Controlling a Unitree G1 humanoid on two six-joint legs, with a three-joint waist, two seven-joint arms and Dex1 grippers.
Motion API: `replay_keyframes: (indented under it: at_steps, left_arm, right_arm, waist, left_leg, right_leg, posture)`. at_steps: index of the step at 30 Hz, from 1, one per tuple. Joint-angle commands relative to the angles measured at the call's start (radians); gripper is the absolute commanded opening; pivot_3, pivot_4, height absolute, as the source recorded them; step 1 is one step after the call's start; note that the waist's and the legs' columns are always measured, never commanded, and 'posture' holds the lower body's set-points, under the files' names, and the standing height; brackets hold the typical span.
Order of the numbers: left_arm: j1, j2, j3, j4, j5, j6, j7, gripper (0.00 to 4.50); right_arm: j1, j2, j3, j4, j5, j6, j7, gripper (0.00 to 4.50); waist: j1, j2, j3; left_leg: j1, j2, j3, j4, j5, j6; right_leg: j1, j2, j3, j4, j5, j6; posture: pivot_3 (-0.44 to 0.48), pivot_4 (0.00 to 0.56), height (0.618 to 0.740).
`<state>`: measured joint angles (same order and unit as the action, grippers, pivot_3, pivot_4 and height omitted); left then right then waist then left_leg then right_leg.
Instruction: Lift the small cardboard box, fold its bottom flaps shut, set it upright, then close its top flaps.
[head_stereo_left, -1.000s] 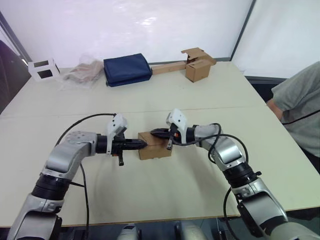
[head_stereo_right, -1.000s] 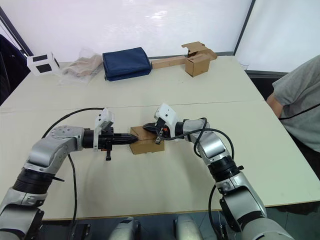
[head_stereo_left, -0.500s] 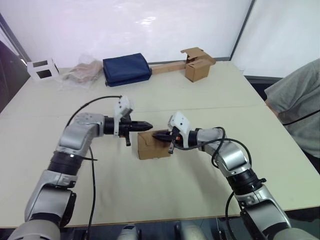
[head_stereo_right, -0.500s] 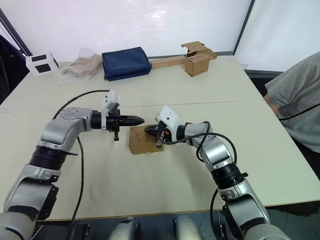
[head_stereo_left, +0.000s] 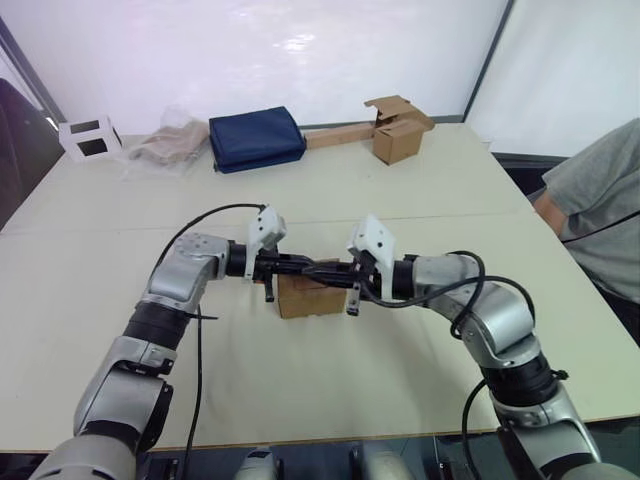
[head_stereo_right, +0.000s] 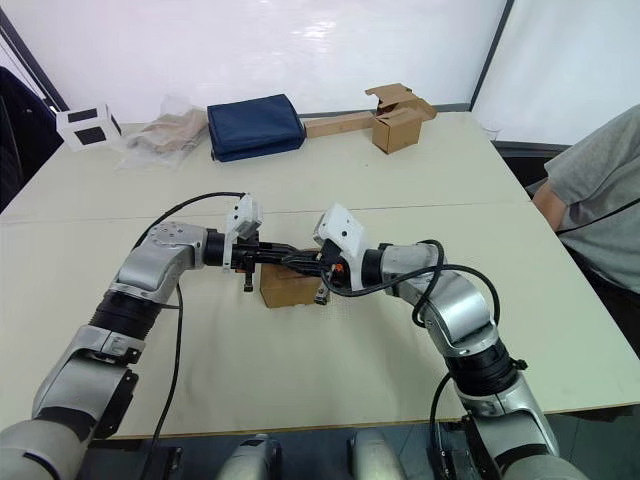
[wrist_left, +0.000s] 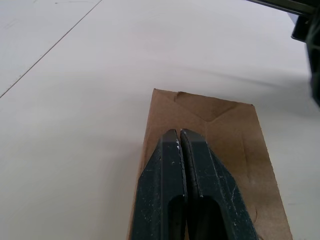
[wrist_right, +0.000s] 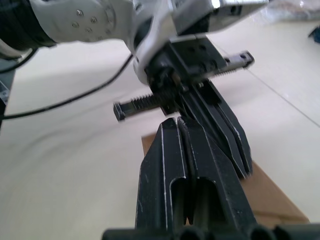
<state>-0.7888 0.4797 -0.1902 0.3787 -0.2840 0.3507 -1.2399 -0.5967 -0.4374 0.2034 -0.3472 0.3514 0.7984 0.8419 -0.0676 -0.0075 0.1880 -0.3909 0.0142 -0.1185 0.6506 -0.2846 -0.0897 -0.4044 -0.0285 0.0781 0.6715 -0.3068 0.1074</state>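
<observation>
- The left gripper (head_stereo_left: 305, 266), fingers pressed together on nothing, now lies flat over the top of the small cardboard box (head_stereo_left: 308, 297). A second ago it was down at the box's left side, and half a second ago it hung just behind the box's upper left corner.
- In the left wrist view its closed fingers (wrist_left: 184, 170) lie along the brown panel, pointing toward the far edge. That face shows folded flaps meeting at a shallow crease, not an open mouth.
- The box has not left the table (head_stereo_left: 330, 390). It sits directly beneath both grippers, about where it was a second ago.
- The right gripper (head_stereo_left: 332, 271), also closed and empty, has risen from the back right of the box's top and now lies over the top, its tips nearly meeting the left gripper's.
- In the right wrist view its own fingers (wrist_right: 176, 150) sit just in front of the left gripper's, both above the cardboard.
- My reading: only the left gripper is down on the upper flaps, with the right raised above it, so the closing of the top flaps (wrist_left: 210, 112) looks under way or nearly done. Whether those flaps lie fully flat cannot be told.
</observation>
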Motion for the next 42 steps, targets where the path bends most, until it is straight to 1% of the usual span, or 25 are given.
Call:
replay_keyframes:
  at_steps: [1, 4, 17, 20, 23, 32, 34, 38, 41, 42]
  left_arm:
    - [-0.005, -0.001, 0.006, -0.012, 0.007, -0.007, -0.005, 0.07]
    - [0.002, -0.002, 0.010, -0.027, 0.004, -0.001, 0.002, 0.07]
    - [0.012, 0.000, 0.025, -0.074, -0.012, 0.030, 0.014, 0.07]
    - [-0.011, -0.011, 0.064, -0.081, -0.051, 0.074, 0.033, 0.07]
    - [-0.020, -0.009, 0.074, -0.087, -0.057, 0.091, 0.040, 0.07]
    - [0.008, 0.009, 0.060, -0.126, -0.039, 0.086, 0.027, 0.07]
    - [0.017, 0.016, 0.055, -0.136, -0.034, 0.089, 0.025, 0.07]
    - [0.037, 0.034, 0.026, -0.122, 0.014, 0.035, 0.018, 0.07]
    - [0.046, 0.035, 0.024, -0.121, 0.019, 0.030, 0.022, 0.07]
    - [0.058, 0.037, 0.020, -0.127, 0.023, 0.027, 0.020, 0.07]
  right_arm:
    - [-0.003, -0.019, 0.020, -0.035, 0.004, 0.010, -0.008, 0.00]
    - [0.004, -0.036, 0.078, 0.011, -0.045, -0.002, -0.023, 0.00]
    - [-0.022, -0.029, 0.125, 0.099, -0.074, -0.016, -0.032, 0.00]
    - [-0.029, -0.030, 0.133, 0.117, -0.087, -0.024, -0.033, 0.00]
    - [-0.037, -0.027, 0.137, 0.134, -0.094, -0.035, -0.034, 0.00]
    - [-0.070, -0.003, 0.143, 0.215, -0.133, -0.080, -0.047, 0.00]
    - [-0.069, -0.004, 0.144, 0.214, -0.132, -0.083, -0.039, 0.00]
    - [-0.057, -0.014, 0.141, 0.198, -0.122, -0.086, -0.016, 0.00]
    - [-0.052, -0.018, 0.135, 0.195, -0.123, -0.086, -0.015, 0.00]
    - [-0.046, -0.016, 0.108, 0.170, -0.091, -0.083, -0.001, 0.00]
  waist:
    - [-0.001, 0.000, 0.000]
    - [0.000, 0.000, 0.000]
    - [-0.001, 0.000, 0.000]
    - [-0.001, 0.000, 0.000]
    - [-0.002, 0.000, 0.000]
    - [-0.001, 0.000, 0.000]
    - [-0.001, 0.000, 0.000]
    - [-0.002, 0.000, 0.000]
    - [0.001, 0.000, 0.000]
    - [0.001, 0.000, 0.000]
  left_leg:
    - [0.000, 0.000, 0.000, 0.000, 0.000, 0.000]
    - [0.000, 0.000, 0.000, 0.000, 0.000, 0.000]
    - [0.000, 0.000, 0.000, 0.000, 0.000, 0.000]
    - [0.000, 0.000, 0.000, 0.000, 0.000, 0.000]
    - [0.000, 0.000, 0.000, 0.000, 0.000, 0.000]
    - [0.000, 0.000, 0.000, 0.000, 0.000, 0.000]
    - [0.000, 0.000, 0.000, 0.000, 0.000, 0.000]
    - [0.000, 0.000, 0.000, 0.000, 0.000, 0.000]
    - [0.000, 0.000, 0.000, 0.000, 0.000, 0.000]
    - [0.000, 0.000, 0.000, 0.000, 0.000, 0.000]
  right_leg:
    - [0.000, 0.000, 0.000, 0.000, 0.000, 0.000]
    - [0.000, 0.000, 0.000, 0.000, 0.000, 0.000]
    - [0.000, 0.000, 0.000, 0.000, 0.000, 0.000]
    - [0.000, 0.000, 0.000, 0.000, 0.000, 0.000]
    - [0.000, 0.000, 0.000, 0.000, 0.000, 0.000]
    - [0.000, 0.000, 0.000, 0.000, 0.000, 0.000]
    - [0.000, 0.000, 0.000, 0.000, 0.000, 0.000]
    - [0.000, 0.000, 0.000, 0.000, 0.000, 0.000]
    - [0.000, 0.000, 0.000, 0.000, 0.000, 0.000]
    - [0.000, 0.000, 0.000, 0.000, 0.000, 0.000]
  posture:
    - [0.000, 0.150, 0.740]
    - [0.000, 0.150, 0.740]
    - [0.000, 0.150, 0.740]
    - [0.000, 0.150, 0.740]
    - [0.000, 0.150, 0.740]
    - [0.000, 0.150, 0.740]
    - [0.000, 0.150, 0.740]
    - [0.000, 0.150, 0.740]
    - [0.000, 0.150, 0.740]
    - [0.000, 0.150, 0.740]
